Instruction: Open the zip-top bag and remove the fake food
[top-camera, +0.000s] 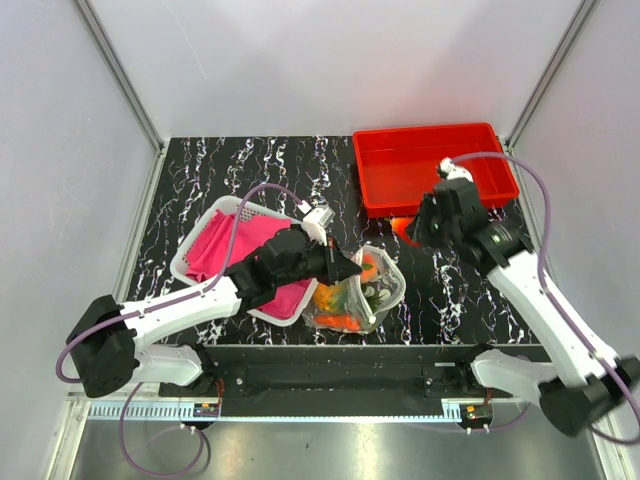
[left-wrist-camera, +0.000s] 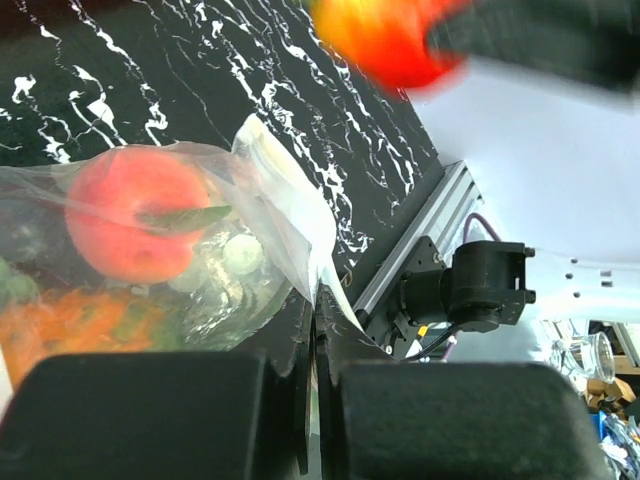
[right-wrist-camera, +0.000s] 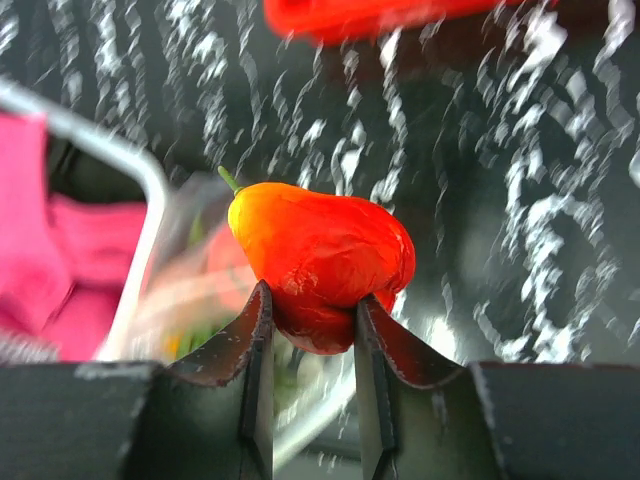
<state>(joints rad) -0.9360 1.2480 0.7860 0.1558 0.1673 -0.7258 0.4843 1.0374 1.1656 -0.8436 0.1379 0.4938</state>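
The red tray (top-camera: 410, 165) sits at the bench's (top-camera: 220, 170) far right corner. Mid near edge, my left jaws pinch the zip-top bag (top-camera: 372, 292) by its thin rim; the film could slip. My right jaws nip a red-orange toy fruit (right-wrist-camera: 320, 255) low down; it may pop free.

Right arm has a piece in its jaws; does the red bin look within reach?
Probably yes. The right gripper, shut on the red-orange piece, hangs just beside the near edge of the red bin, with nothing between them.
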